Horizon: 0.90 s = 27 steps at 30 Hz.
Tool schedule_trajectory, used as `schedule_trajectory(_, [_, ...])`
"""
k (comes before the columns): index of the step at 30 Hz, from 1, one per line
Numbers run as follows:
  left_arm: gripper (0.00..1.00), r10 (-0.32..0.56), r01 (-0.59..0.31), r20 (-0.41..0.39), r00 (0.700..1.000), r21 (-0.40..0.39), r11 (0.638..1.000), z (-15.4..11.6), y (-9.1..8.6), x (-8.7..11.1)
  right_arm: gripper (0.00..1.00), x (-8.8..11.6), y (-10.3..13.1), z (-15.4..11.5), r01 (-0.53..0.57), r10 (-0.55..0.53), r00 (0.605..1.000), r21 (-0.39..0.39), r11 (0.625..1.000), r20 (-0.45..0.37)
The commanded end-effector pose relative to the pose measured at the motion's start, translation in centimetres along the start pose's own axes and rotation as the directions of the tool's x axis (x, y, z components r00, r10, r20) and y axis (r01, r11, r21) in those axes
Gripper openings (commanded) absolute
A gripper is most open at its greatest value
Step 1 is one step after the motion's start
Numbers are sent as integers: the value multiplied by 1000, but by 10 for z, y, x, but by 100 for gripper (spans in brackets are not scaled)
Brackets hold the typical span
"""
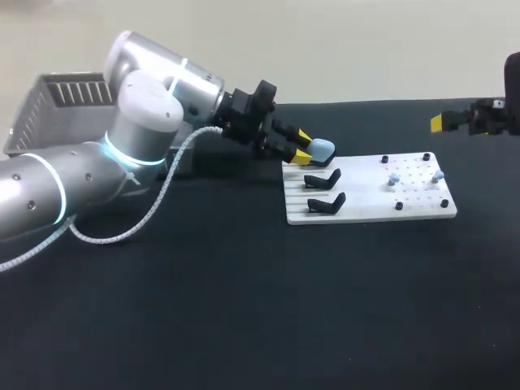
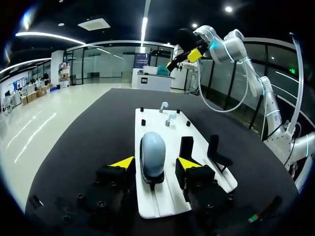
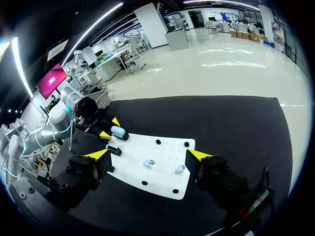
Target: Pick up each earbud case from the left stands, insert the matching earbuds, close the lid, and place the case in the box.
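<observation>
A: Left wrist view, claw state?
B: Left claw [image 2: 155, 163] part open astride the pale blue case [image 2: 152, 155], gaps both sides, nothing gripped. Case sits on the white board [image 2: 162, 204], beside two black stands [image 2: 186, 146].
A: Right claw [image 3: 148, 154]?
B: Wide open, empty, well apart from the case.

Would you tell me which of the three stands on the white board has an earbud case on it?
The rearmost stand, between the open fingers of the left gripper: it carries the pale blue case, while the two nearer stands are empty.

Pale-blue case [image 2: 152, 156] closed, upright on stand [image 2: 153, 183].
</observation>
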<state>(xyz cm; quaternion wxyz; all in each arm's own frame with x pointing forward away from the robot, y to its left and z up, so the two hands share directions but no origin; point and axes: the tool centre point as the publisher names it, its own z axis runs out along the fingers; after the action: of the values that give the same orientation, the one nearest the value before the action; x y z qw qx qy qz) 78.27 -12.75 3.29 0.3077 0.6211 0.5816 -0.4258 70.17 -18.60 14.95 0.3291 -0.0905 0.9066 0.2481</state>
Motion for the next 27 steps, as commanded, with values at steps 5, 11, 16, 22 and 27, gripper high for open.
schedule_trajectory(5, [60,3,-3,-5,1000,9,1000,4,0,2,100,0,0,0,1,-1,1000,1,1000,0])
schedule_trajectory(11, [62,8,-8,-14,1000,6,1000,3,3,2,100,0,0,0,1,-1,1000,1,1000,0])
schedule_trajectory(16, [62,12,-12,-11,1000,4,1000,4,6,2,100,0,0,0,1,-1,1000,1,1000,0])
schedule_trajectory(22, [60,13,-13,-7,1000,8,1000,7,7,2,100,0,0,0,1,-1,1000,1,1000,0])
schedule_trajectory(27, [58,15,-14,-5,1000,11,1000,9,8,2,100,0,0,0,1,-1,1000,1,1000,0])
